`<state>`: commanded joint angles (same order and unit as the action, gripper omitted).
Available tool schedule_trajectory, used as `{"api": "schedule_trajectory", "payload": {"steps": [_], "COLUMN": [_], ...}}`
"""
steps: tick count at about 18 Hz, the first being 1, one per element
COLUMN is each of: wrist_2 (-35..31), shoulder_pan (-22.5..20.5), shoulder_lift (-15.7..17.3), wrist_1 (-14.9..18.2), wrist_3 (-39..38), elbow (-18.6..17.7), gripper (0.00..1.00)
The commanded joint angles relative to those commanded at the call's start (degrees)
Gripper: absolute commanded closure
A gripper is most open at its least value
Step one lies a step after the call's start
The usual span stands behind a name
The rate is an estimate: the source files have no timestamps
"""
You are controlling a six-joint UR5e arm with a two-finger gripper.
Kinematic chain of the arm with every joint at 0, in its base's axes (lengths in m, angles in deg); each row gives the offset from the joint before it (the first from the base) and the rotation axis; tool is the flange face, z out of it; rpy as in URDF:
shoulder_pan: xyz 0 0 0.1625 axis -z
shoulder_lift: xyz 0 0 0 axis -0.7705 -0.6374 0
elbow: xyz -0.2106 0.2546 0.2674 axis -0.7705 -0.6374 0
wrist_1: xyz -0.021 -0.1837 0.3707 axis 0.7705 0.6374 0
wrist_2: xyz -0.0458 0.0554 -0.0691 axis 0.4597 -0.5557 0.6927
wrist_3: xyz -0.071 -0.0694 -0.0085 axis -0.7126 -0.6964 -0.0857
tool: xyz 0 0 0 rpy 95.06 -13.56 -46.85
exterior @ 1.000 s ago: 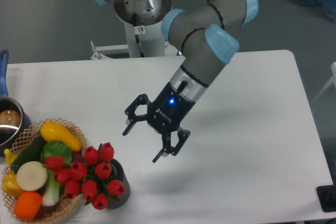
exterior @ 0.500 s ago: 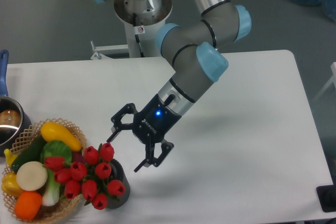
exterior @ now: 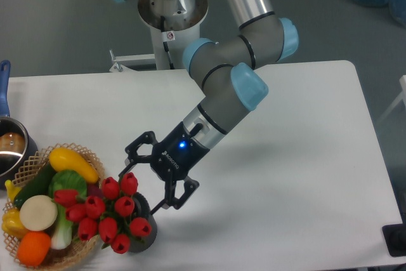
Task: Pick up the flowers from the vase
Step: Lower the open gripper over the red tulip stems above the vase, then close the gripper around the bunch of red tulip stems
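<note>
Arm angled down toward 7 o'clock; pincer (exterior: 143, 187) spread wide (holding nothing), just at 1 o'clock of the flowers (exterior: 113, 214) in the vase (exterior: 146, 236).

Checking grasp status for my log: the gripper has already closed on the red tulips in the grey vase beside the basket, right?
Not closed: the fixed camera shows the gripper open, fingers spread just above the red tulips, which sit ungrasped in the grey vase beside the basket.
</note>
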<state>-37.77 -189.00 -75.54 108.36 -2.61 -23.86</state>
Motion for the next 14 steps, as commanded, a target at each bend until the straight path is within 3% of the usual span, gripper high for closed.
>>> {"api": "schedule_trajectory", "payload": {"steps": [6,10,14], "wrist_2": [0.45,0.45,0.89], "shoulder_pan": [0.88,0.97,1.14], "shoulder_lift": [-0.44,-0.53,-0.70], "wrist_1": [-0.09,-0.18,-0.18], "wrist_3": [0.00,-0.09,0.00], "elbow": [0.09,0.09,0.09], "gripper": [0.00,0.08,0.23]}}
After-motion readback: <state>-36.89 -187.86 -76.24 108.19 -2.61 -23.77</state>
